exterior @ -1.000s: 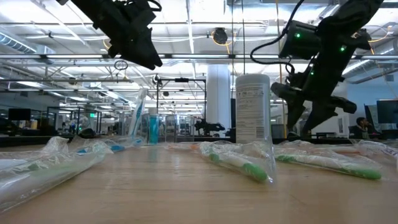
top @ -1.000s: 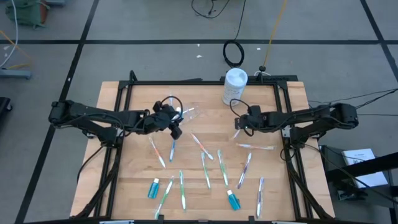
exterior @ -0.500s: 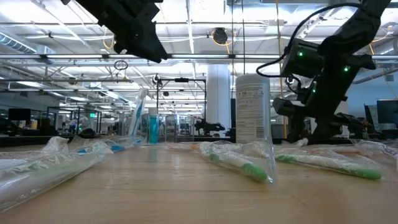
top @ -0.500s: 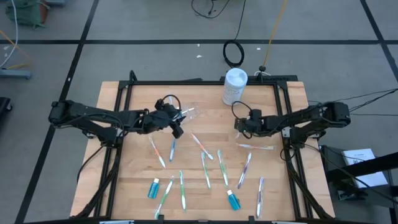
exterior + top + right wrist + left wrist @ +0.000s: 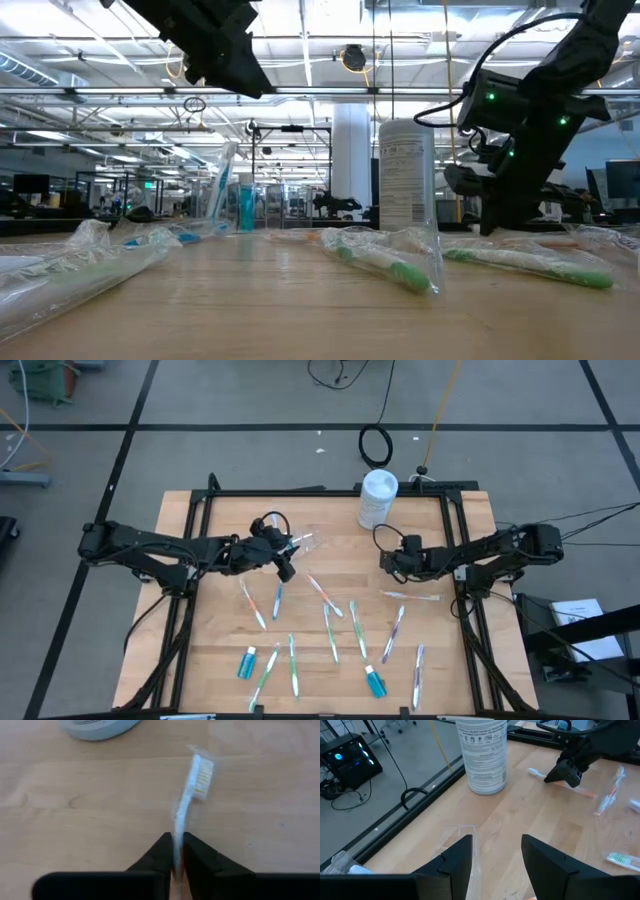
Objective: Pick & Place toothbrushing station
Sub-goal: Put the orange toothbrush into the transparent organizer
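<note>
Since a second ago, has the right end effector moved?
Yes. The right end effector dropped toward the table below the canister and closed on a toothbrush.

Brushes crowd the table (image 5: 200, 640), one canister (image 5: 378, 497) standing.
About eleven toothbrushes (image 5: 330, 632) and two blue tubes (image 5: 247, 662) lie on the boards, all of them nearer the table's front than the single white canister.

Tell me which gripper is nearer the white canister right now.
Right. The right gripper sits just in front of the white canister, clamped on a toothbrush. The left gripper hangs farther away, over the table.
</note>
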Robot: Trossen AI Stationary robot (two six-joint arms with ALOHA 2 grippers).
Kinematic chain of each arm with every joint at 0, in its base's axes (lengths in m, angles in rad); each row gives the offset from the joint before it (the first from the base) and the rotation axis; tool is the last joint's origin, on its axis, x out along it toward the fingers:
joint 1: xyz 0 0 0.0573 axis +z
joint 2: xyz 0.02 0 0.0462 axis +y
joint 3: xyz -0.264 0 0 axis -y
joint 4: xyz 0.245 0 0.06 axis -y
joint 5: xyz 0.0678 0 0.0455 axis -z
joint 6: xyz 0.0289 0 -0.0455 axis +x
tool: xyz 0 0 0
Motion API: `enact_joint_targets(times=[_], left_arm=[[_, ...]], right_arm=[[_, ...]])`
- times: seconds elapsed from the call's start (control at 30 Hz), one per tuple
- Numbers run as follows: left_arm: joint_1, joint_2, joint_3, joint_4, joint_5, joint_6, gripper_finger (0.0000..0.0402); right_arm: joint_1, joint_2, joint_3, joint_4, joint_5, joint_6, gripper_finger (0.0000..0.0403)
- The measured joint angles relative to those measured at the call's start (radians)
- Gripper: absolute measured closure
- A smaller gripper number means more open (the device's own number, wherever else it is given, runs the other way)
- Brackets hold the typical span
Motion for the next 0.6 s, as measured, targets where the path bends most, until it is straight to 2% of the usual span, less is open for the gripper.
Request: enact_joint_targets(times=[0.13, 0.27, 0.4, 0.6], left_arm=[[0.000, 0.000, 0.000, 0.000, 0.000, 0.000, 0.0224], [0.000, 0.000, 0.000, 0.000, 0.000, 0.000, 0.0224], [0.000, 0.000, 0.000, -0.001, 0.000, 0.000, 0.0224], [0.000, 0.000, 0.000, -0.001, 0.001, -0.001, 0.0224]], right_arm=[[0.033, -0.001, -0.001, 0.102, -0.033, -0.102, 0.0388], [0.070, -0.001, -0.001, 0.292, -0.077, -0.263, 0.0372], [0.096, -0.002, -0.001, 0.587, -0.078, -0.457, 0.0377], [0.110, -0.003, 0.000, 1.099, -0.076, -0.850, 0.0388]])
